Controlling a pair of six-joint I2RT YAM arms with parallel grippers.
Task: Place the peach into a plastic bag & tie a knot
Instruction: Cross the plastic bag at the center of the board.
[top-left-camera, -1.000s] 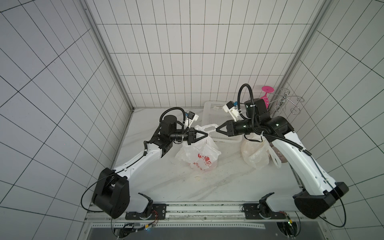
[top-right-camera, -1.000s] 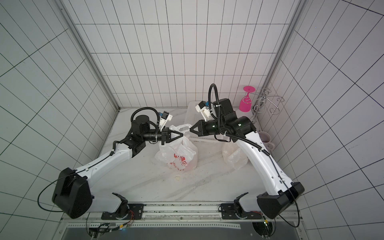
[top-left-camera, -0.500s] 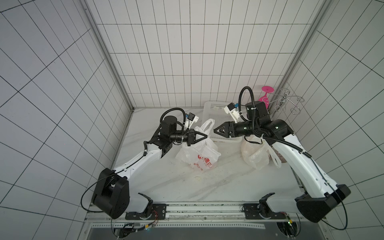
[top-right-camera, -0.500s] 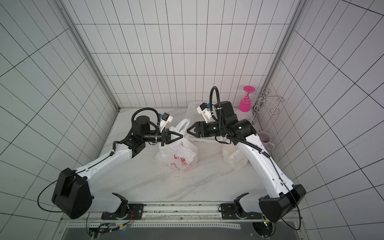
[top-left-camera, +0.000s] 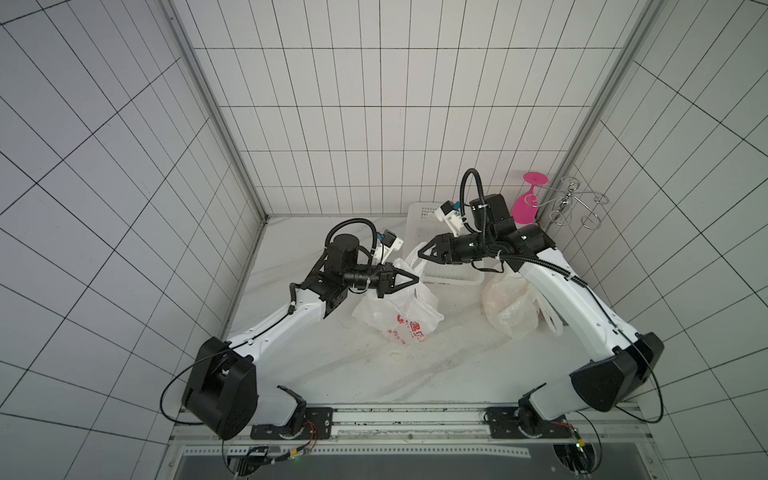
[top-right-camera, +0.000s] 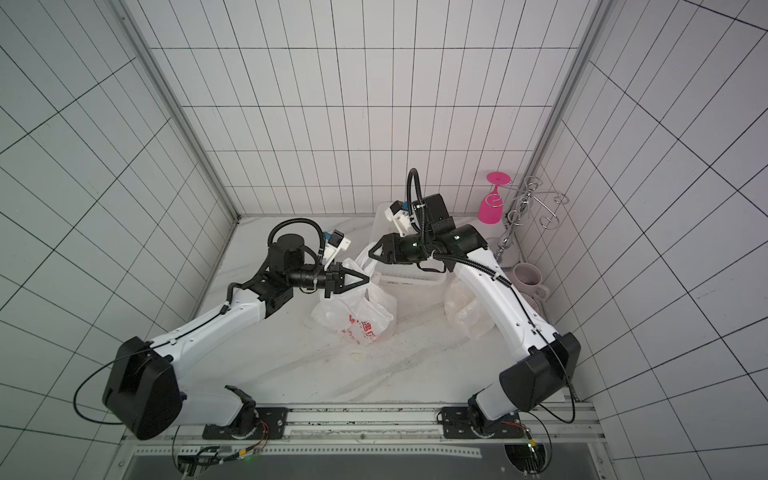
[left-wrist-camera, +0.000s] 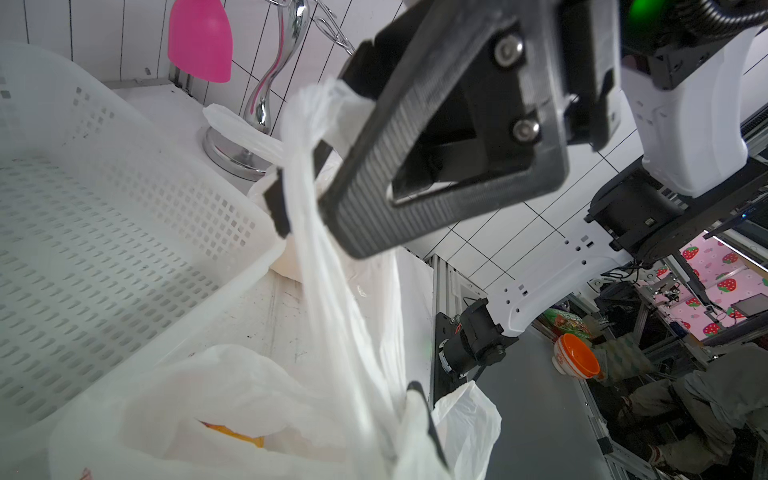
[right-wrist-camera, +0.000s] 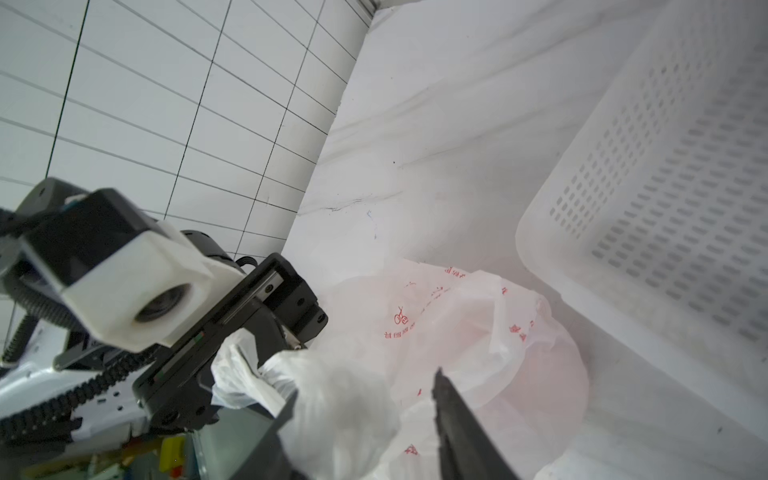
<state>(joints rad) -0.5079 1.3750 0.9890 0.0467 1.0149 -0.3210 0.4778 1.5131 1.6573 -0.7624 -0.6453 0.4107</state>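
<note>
Left wrist view puts the right gripper (left-wrist-camera: 303, 203) at upper centre, fingers apart with one twisted handle (left-wrist-camera: 297, 145) of the plastic bag (left-wrist-camera: 166, 395) running between them, not clearly clamped. In a top view the left gripper (top-left-camera: 417, 280), at mid-frame, is pressed tight on the other handle. An orange patch low in the bag is probably the peach (left-wrist-camera: 232, 434). Knot-tying is in hand; next, the right fingers must close and cross handles.

Whites, and one pink
The bag (top-left-camera: 399, 316) is milky white with red print, the basket (top-left-camera: 420, 217) white, the glass (top-left-camera: 524, 210) pink.
</note>
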